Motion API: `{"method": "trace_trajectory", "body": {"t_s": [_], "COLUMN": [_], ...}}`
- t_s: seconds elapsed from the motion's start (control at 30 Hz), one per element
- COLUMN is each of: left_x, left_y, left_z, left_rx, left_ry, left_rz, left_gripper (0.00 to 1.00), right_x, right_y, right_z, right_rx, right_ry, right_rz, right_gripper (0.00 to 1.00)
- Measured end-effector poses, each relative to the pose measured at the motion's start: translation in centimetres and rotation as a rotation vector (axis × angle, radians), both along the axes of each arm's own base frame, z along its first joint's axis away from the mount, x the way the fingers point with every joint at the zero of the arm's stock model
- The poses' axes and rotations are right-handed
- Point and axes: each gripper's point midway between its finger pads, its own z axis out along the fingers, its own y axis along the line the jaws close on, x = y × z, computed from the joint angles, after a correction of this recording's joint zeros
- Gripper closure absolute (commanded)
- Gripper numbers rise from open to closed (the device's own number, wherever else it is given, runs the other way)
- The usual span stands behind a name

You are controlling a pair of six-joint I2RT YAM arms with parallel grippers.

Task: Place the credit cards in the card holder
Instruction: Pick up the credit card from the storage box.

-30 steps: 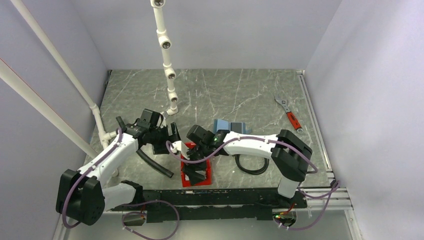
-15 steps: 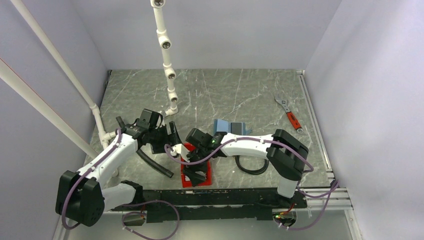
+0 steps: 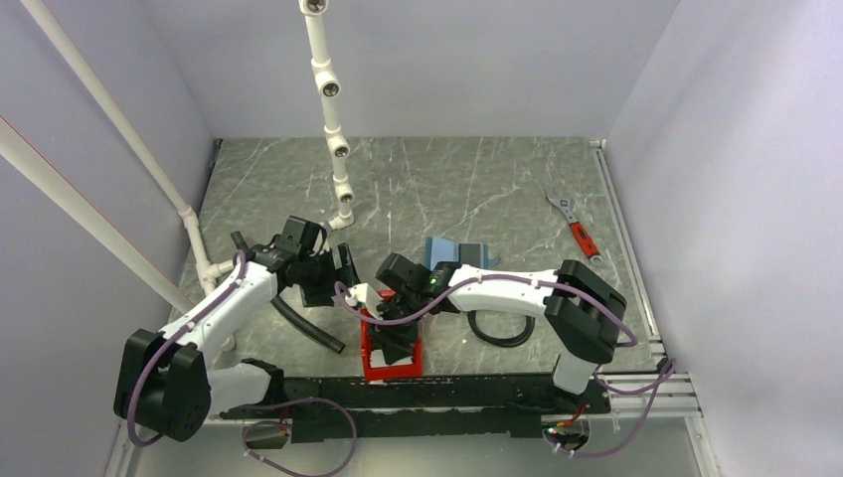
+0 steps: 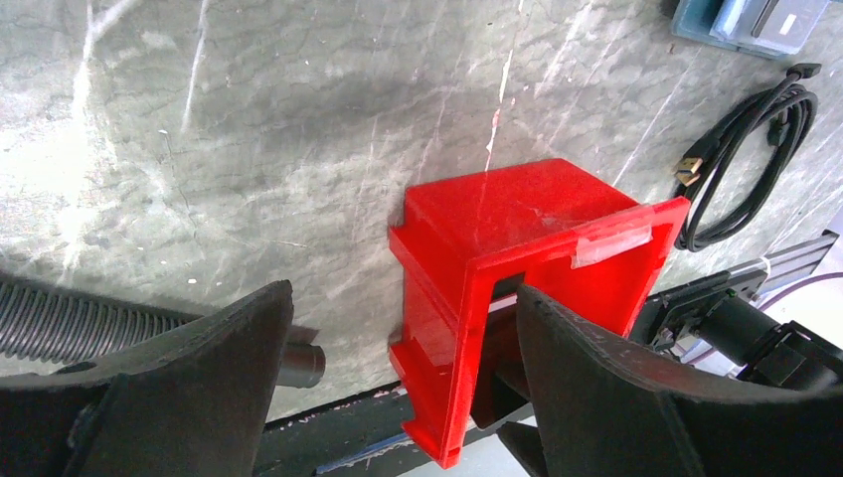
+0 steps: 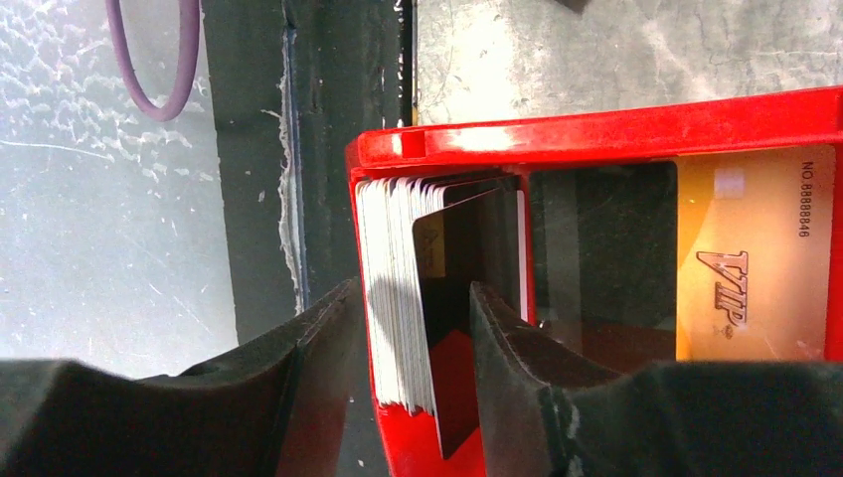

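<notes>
The right gripper [image 5: 413, 308] reaches into the red bin [image 5: 596, 134] at the table's [image 3: 477, 179] near edge. Its jaws are half-closed astride one bin wall and the white cards [image 5: 388, 258]; I cannot tell whether they pinch. The gold card [image 5: 756, 253] lies flat in the bin too. The left gripper [image 4: 403, 298] hangs wide open, empty. The holder [image 3: 459, 250] lies mid-table.

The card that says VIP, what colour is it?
Orange-gold with dark lettering. The VIP card shows best in the right wrist view, inside the red bin.
</notes>
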Motion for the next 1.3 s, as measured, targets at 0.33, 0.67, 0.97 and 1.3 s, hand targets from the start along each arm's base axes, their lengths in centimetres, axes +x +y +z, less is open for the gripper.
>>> {"method": "trace_trajectory", "body": {"t_s": [0.33, 0.67, 0.97, 1.3], "left_x": [0.0, 0.1, 1.3, 5.6], "left_y": [0.0, 0.3, 0.1, -2.2], "left_z": [-0.3, -0.4, 1.5, 8.7], "left_rx": [0.006, 0.019, 0.019, -0.082], "left_ry": [0.009, 0.005, -0.033, -0.238], "left_rz": [0.001, 0.009, 0.015, -0.037], "left_gripper": [0.12, 0.12, 0.08, 0.08], "right_x": [-0.3, 0.8, 4.1, 20.3], "right_y": [-0.3, -0.7, -0.1, -11.6], "right_z": [0.5, 2.7, 8.1, 17.1], "right_rx": [0.011, 0.090, 0.227, 0.431], "right_ry": [0.017, -0.094, -0.277, -0.336], "right_rz": [-0.004, -0.057, -0.267, -1.037], "right_gripper": [0.87, 1.00, 1.00, 1.00]}}
